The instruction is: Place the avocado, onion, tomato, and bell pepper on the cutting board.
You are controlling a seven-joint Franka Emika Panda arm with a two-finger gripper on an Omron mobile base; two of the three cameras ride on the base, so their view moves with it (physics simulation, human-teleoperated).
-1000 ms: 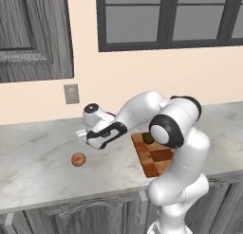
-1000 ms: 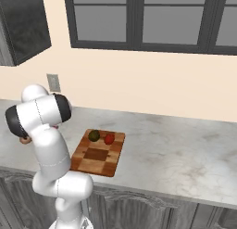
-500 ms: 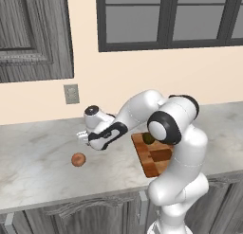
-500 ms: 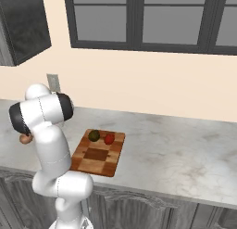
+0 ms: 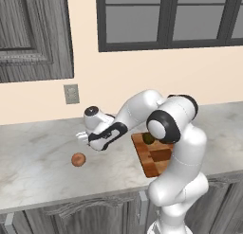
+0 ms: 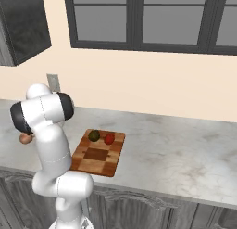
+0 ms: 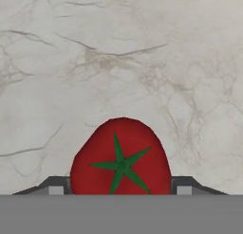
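Step in hand: picking the tomato [image 7: 121,157]. In the hand view it sits bottom centre on bare marble, green star facing the camera, with the gripper [image 7: 120,188] straddling it. Both fingertips [image 7: 56,186] sit tight against its sides, so I read the jaws as pinched on the tomato. I can't tell whether it has left the counter [image 5: 38,157].

In the left base view the gripper [image 5: 82,137] is left of centre, low over the counter, with the arm stretched out to the left. The onion [image 5: 78,159] lies loose on the marble just below it in frame, apart from the fingers.

The cutting board [image 5: 153,162] is at centre right, partly behind the arm. In the right base view the cutting board [image 6: 99,155] is lower centre, with the avocado [image 6: 94,135] and a red fruit [image 6: 109,139] side by side at its top edge. I can't make out what the red one is. The lower half of the board is free.

My read: avocado done, tomato in hand, onion to go.

Next move: lift straight up to clear the marble, swing right across to the board, and set the tomato down on the free lower squares, away from the two fruits so nothing rolls off. Round fruit, so open the jaws low.
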